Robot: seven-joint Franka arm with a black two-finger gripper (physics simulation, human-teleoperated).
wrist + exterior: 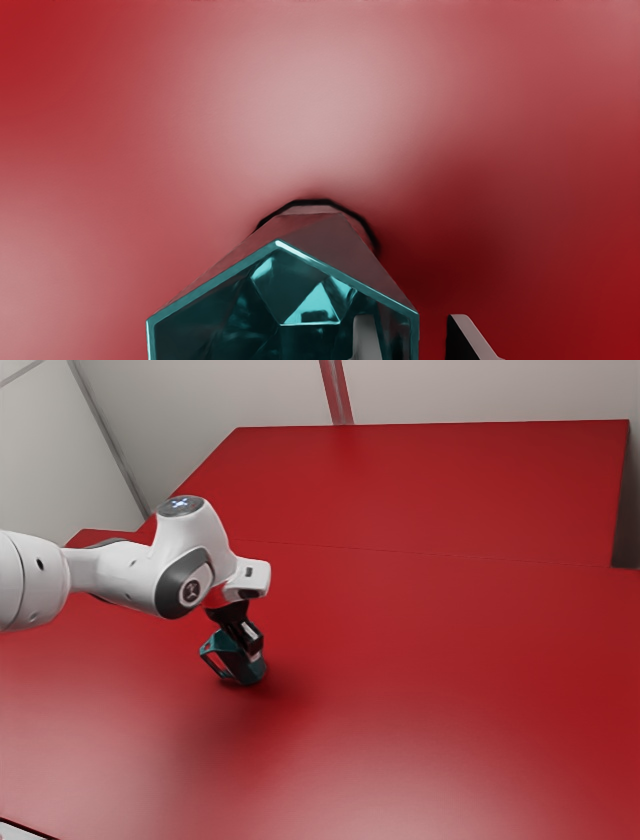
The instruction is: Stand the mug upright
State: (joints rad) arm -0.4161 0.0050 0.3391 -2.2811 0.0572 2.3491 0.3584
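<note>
The teal faceted mug (246, 668) stands on the red table, with its body leaning and its handle toward the exterior view's left. My gripper (252, 644) reaches down into its mouth from above and hides part of the rim. From the hand, the angular rim of the mug (220, 281) faces the camera. One finger of my gripper (414, 336) is inside the mug and the other is outside, so one wall lies between them. Space shows on both sides of that wall, and the fingers are open.
The red table (430, 660) extends toward the exterior view's right, with a raised or separate red section (430, 490) at its far side. Pale walls (480, 390) stand behind it. A dark shadow lies beside the mug.
</note>
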